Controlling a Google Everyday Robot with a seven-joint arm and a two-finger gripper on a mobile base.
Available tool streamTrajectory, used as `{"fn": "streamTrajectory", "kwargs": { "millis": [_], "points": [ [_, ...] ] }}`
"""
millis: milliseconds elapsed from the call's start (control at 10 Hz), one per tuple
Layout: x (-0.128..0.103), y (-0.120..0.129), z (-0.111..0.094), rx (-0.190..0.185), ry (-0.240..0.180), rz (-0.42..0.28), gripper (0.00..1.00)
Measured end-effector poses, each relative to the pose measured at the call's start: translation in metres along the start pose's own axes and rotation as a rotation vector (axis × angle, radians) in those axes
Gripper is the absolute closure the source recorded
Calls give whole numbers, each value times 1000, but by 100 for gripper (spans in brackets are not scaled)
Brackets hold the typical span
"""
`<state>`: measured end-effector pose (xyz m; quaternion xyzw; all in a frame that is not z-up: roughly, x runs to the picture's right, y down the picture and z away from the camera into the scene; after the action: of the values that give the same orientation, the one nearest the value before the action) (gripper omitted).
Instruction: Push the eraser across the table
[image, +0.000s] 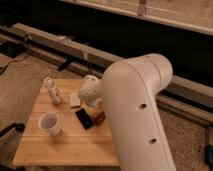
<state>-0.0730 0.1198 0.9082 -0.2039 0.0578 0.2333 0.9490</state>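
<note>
The robot's big white arm (135, 115) fills the right half of the camera view and bends down over the far right part of the light-wood table (65, 147). Its gripper (93, 104) hangs below a rounded white wrist, low over the table top and just behind the eraser (84, 118); how its grip stands is hidden from this angle, and whether it touches the eraser is not clear either. The eraser, a flat black block, lies near the middle of the table, set at a slant. A reddish-brown object (100, 117) lies just beside it on the right, against the arm's edge. A small cream block (75, 99) sits just behind the eraser, to the left of the gripper. A white cup (49, 123) stands upright nearer the left front, and a small white bottle (52, 90) stands at the back left.
</note>
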Motion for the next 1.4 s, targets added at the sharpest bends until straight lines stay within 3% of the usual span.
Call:
{"fn": "streamTrajectory", "kwargs": {
  "millis": [600, 800, 1100, 1400],
  "points": [
    [13, 61, -9, -49, 11, -122, 20],
    [16, 70, -10, -75, 20, -131, 20],
    [18, 81, -17, -121, 25, -128, 20],
    [8, 64, -16, -100, 13, -101, 20]
  ]
}}
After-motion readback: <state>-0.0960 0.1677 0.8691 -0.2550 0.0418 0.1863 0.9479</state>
